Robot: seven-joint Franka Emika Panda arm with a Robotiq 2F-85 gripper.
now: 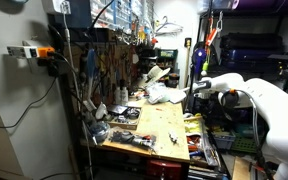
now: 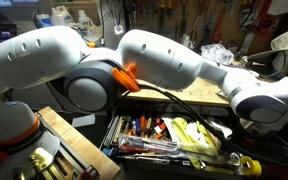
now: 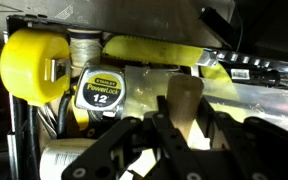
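In the wrist view my gripper (image 3: 181, 128) has its black fingers closed around a tan, wooden-looking handle (image 3: 182, 98) that stands up between them. Just to its left lies a Stanley PowerLock tape measure (image 3: 97, 92) with a rounded silver case (image 3: 32, 62). A yellow-green sheet (image 3: 159, 52) lies behind them. In an exterior view the gripper (image 1: 196, 90) hangs low at the right side of a wooden workbench (image 1: 159, 128). In another exterior view the white arm (image 2: 174, 55) spans the picture above an open tool drawer (image 2: 159, 138), and the gripper tip is hidden.
The drawer holds several hand tools and yellow-green gloves (image 2: 194, 135). A pegboard wall of tools (image 1: 114, 55) stands behind the bench. Loose items and a clear crumpled plastic bag lie on the benchtop. A wooden board (image 2: 74, 145) leans near the arm's base.
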